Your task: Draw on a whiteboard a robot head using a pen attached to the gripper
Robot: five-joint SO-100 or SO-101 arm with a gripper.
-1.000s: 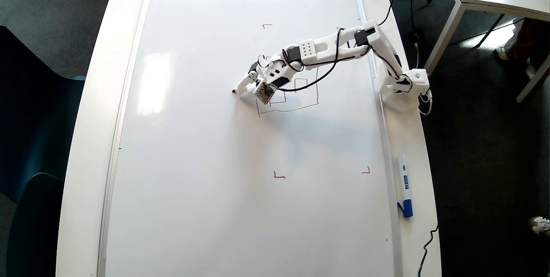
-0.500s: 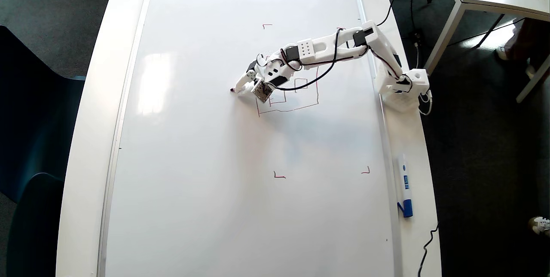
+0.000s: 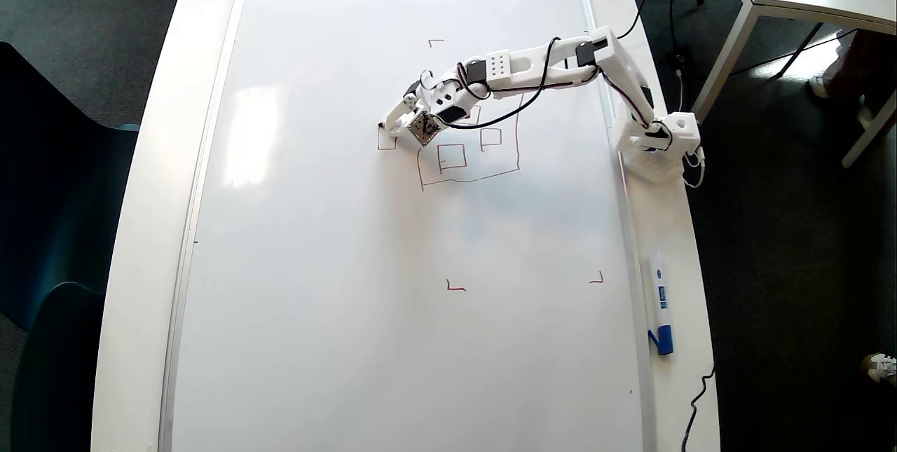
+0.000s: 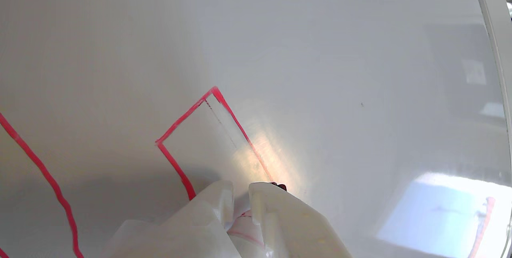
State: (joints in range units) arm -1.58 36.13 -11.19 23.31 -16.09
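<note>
Here's the claw [image 3: 392, 128] out over the whiteboard [image 3: 336, 284], and in the wrist view its two white fingers [image 4: 280, 218] are clamped on the pen [image 4: 282, 187], with only the dark red tip peeking out past the right finger, touching the glossy surface. Right ahead of the claw sits a small red square, three sides showing in the wrist view and the tip resting at the end of one side. That square belongs to the robot head [image 3: 469, 158]: the wobbly big outline with small squares inside lies just behind the claw, partly under the arm in the overhead view. Off on the bench [image 3: 140, 228] rim, well apart from the claw, lies a white-and-blue marker [image 3: 660, 301].
</note>
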